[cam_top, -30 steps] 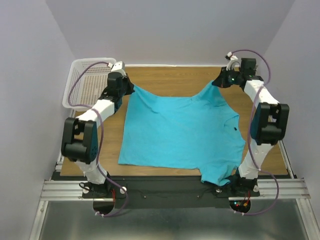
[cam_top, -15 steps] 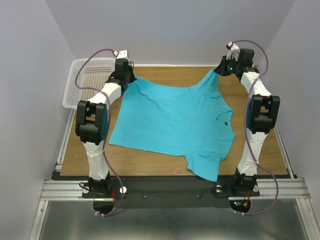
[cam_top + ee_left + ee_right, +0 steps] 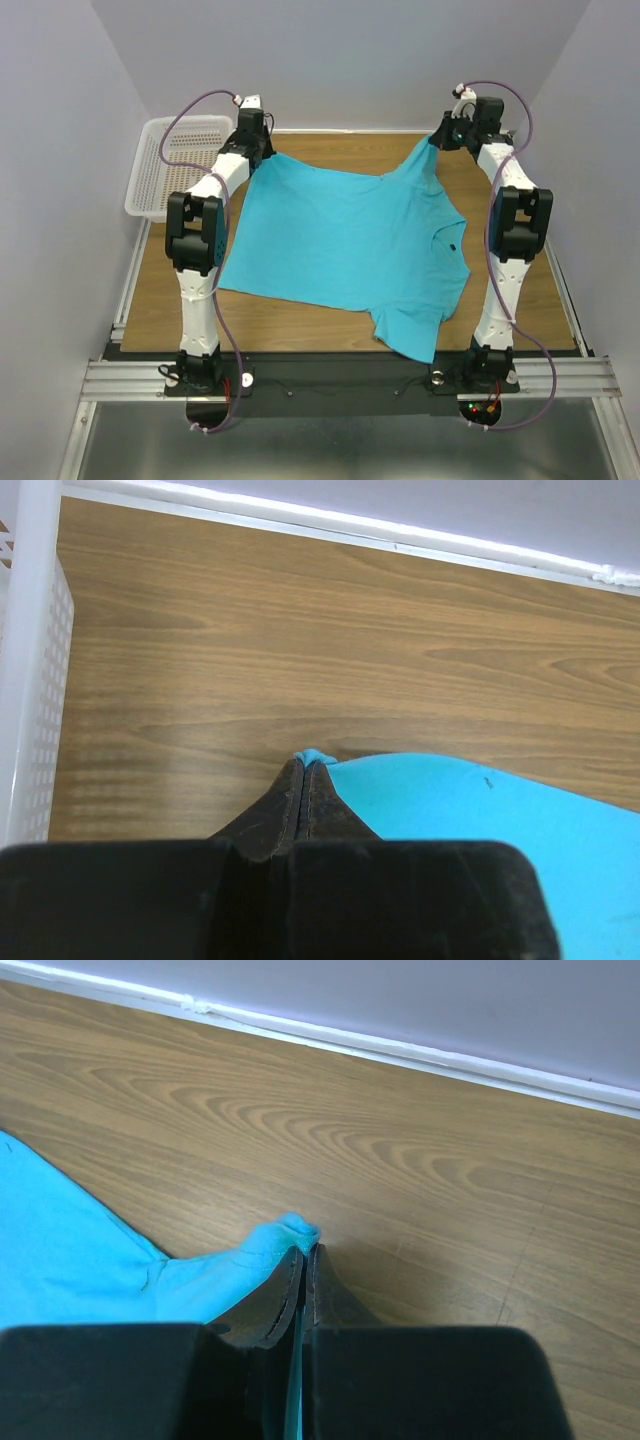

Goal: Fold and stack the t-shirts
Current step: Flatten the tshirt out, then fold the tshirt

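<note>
At the upper left of the top view, a white mesh basket (image 3: 178, 168) sits on the wooden table (image 3: 290, 330), against the left wall. In the left wrist view its white wall (image 3: 30, 680) runs down the left edge of the frame.

Just right of the basket, the left gripper (image 3: 266, 156) is pinched together on one far corner of the turquoise t-shirt (image 3: 345, 235). The left wrist view shows a small tuft of blue cloth (image 3: 316, 756) poking out at the tips of the gripper (image 3: 304, 772).

The t-shirt spreads across the middle of the table. Its far edge sags between the two held corners, its round neck lies toward the right, and one sleeve reaches the table's near edge at lower centre-right.

At the upper right, the right gripper (image 3: 438, 140) is likewise clamped on the other far corner. In the right wrist view (image 3: 304, 1256), bunched cloth (image 3: 270, 1245) sits at its tips above bare wood.
</note>
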